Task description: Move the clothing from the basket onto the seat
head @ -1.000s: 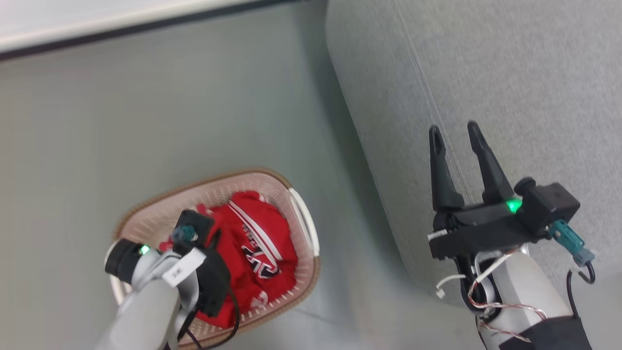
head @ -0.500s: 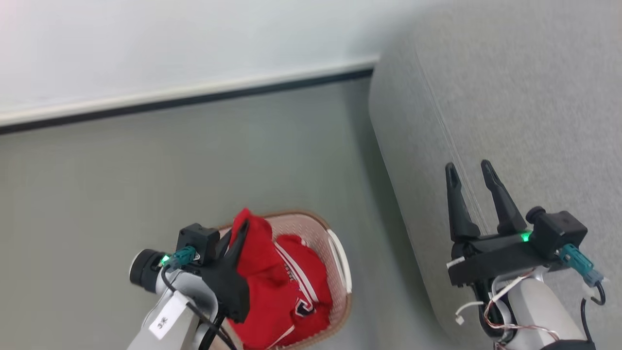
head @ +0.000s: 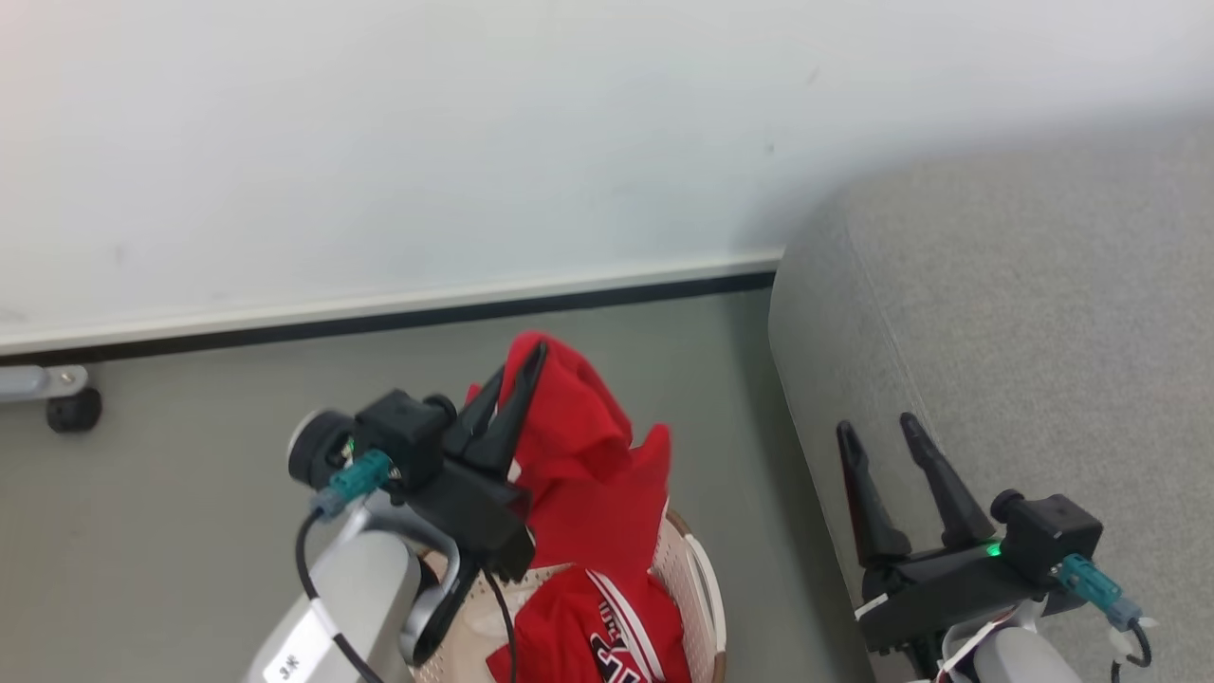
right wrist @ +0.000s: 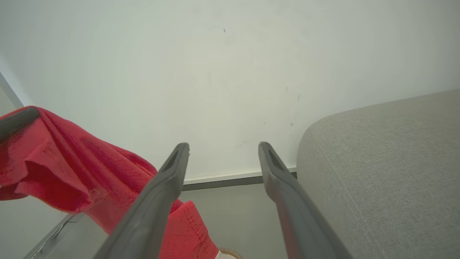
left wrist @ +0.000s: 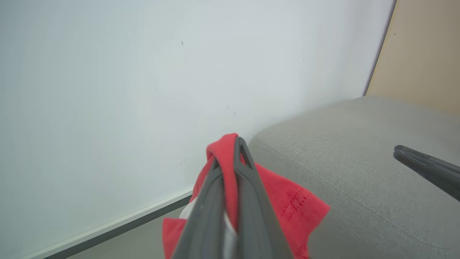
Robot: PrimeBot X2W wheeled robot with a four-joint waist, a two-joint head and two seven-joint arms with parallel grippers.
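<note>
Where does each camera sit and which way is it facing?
Head view: on the head, looking forward and down at the basket, floor and seat; both sets of jaws show.
Left wrist view: on the left wrist, facing the wall along left jaws shut on the red shirt.
Right wrist view: on the right wrist, facing the wall between open right jaws.
All three share the red shirt and seat.

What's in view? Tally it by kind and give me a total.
Garments: 2, shirt and jersey
Basket: 1
Seat: 1
Claws: 2, left claw and right claw
Total: 6
</note>
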